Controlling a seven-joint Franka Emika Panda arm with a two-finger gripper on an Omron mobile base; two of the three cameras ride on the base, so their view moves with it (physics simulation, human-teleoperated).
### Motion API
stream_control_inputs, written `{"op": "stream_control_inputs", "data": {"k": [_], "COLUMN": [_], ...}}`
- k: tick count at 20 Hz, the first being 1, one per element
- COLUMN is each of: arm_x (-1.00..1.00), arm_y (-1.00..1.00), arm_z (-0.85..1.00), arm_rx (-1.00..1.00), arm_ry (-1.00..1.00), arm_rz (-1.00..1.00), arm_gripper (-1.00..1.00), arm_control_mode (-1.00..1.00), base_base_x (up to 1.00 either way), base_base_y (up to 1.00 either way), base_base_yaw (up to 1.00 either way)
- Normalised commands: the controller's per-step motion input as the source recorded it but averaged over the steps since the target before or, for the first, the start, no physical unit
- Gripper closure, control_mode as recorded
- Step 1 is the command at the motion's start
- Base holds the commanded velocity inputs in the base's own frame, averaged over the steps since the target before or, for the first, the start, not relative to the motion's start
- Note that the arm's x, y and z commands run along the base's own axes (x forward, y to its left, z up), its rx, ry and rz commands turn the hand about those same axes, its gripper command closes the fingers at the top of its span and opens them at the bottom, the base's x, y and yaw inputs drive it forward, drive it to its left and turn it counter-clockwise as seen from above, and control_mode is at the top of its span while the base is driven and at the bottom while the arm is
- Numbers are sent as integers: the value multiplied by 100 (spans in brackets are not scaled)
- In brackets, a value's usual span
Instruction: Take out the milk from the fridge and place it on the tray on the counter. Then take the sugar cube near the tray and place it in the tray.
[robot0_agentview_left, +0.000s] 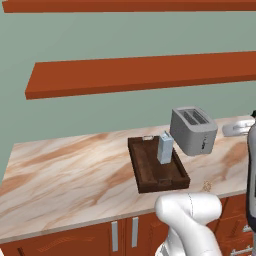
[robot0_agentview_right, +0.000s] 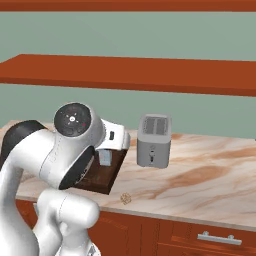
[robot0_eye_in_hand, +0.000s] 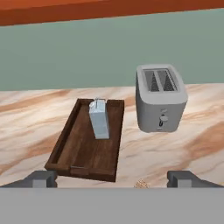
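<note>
I see the milk (robot0_eye_in_hand: 99, 119) standing upright inside the tray (robot0_eye_in_hand: 74, 151), about midway along the tray's length and nearer its right rim; in the left base view the carton (robot0_agentview_left: 165, 148) stands about midway along the tray (robot0_agentview_left: 150, 175); in the right base view the milk (robot0_agentview_right: 105, 157) shows partly, behind the arm. The tray lies on the counter (robot0_agentview_left: 75, 175) with its near short end close to the front edge of the worktop. A grey two-slot toaster (robot0_eye_in_hand: 159, 97) stands on the worktop just beside the tray's right long side, apart from it, toward the back edge. A small tan sugar cube (robot0_agentview_right: 125, 199) rests on the counter by the tray's near right corner, close to the front edge; the hand view shows it (robot0_eye_in_hand: 141, 184) at the bottom, outside the tray. I read the gripper (robot0_eye_in_hand: 113, 179) as spread wide, its two finger tips (robot0_eye_in_hand: 41, 178) far apart, holding nothing, pulled back from the tray's near end and facing along the tray toward the wall. A red-brown wall shelf (robot0_agentview_left: 140, 72) runs above the worktop.
</note>
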Motion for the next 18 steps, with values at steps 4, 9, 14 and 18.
{"op": "stream_control_inputs", "data": {"k": [4, 9, 14, 18], "arm_x": [-48, -36, -40, -25], "arm_y": [0, 0, 0, 0], "arm_z": [-3, -28, -38, -49], "arm_rx": [-9, -7, -1, -1], "arm_ry": [40, 33, 22, 5], "arm_rz": [-1, -3, -7, -4], "arm_gripper": [-100, -100, -100, -100], "arm_control_mode": [-100, -100, -100, -100], "base_base_x": [0, 0, 0, 0], "base_base_y": [0, 0, 0, 0], "base_base_yaw": [0, 0, 0, 0]}}
